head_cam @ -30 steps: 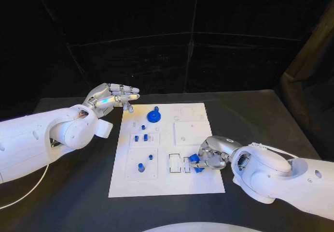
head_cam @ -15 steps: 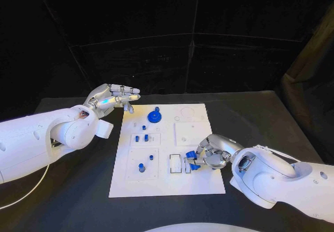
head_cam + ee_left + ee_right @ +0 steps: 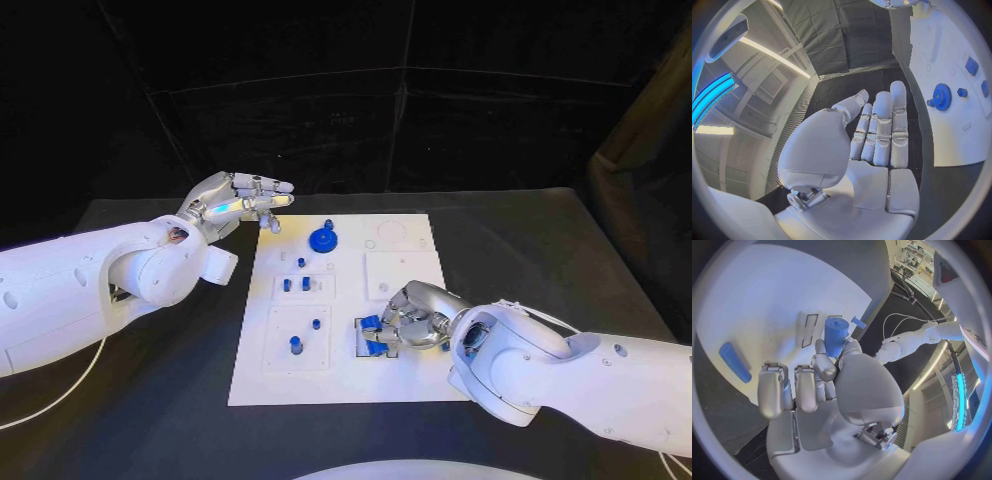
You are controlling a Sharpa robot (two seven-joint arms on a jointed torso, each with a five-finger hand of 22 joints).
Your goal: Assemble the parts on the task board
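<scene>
The white task board lies in the middle of the black table. My right hand hovers low over its near part and pinches a blue cylindrical part between thumb and finger, right over the pair of rectangular slots. The right wrist view shows the same blue part at the tips of my right hand, above the board. My left hand is raised off the board's far left corner, fingers straight, holding nothing. A blue gear sits at the board's far end.
Small blue pegs stand in the board's left blocks, and another pair stands further back. A blue cylinder lies on the board near my right hand. In the left wrist view the gear lies beyond my left hand.
My right hand has moved a little left over the board's near part with the blue part, from just right of the slots to over them. The left hand has stayed in place.
</scene>
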